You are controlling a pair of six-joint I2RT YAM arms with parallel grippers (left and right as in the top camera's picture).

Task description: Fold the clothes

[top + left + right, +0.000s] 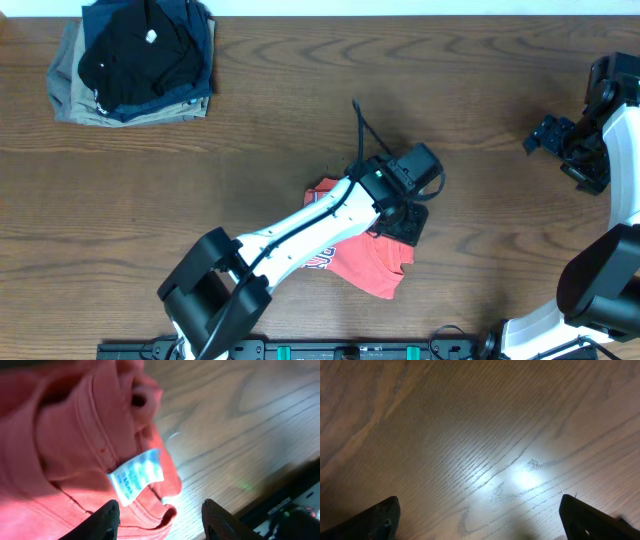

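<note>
A stack of folded garments (135, 60) sits far left. Mid-table, the coral T-shirt (370, 262) lies crumpled under my left gripper (405, 215), jaws parted over its white label (136, 476), pinching nothing. At the right, my right gripper (562, 142) hangs wide open.

Overhead camera: fixed above, looking straight down, far enough off to take in the tabletop (250, 120), both arms and the folded stack (135, 60) in the upper-left corner of its view.

Left wrist camera: it rode just behind the left hand (160, 512) and faced down past it. It was very close to the T-shirt (65, 445), which filled most of its view.

Right wrist camera: it sat behind the right hand (477, 510), facing down, close to bare wood.

Overlap: overhead and left wrist shared the T-shirt and the wood beside it. Overhead and right wrist shared only tabletop at the right side.
</note>
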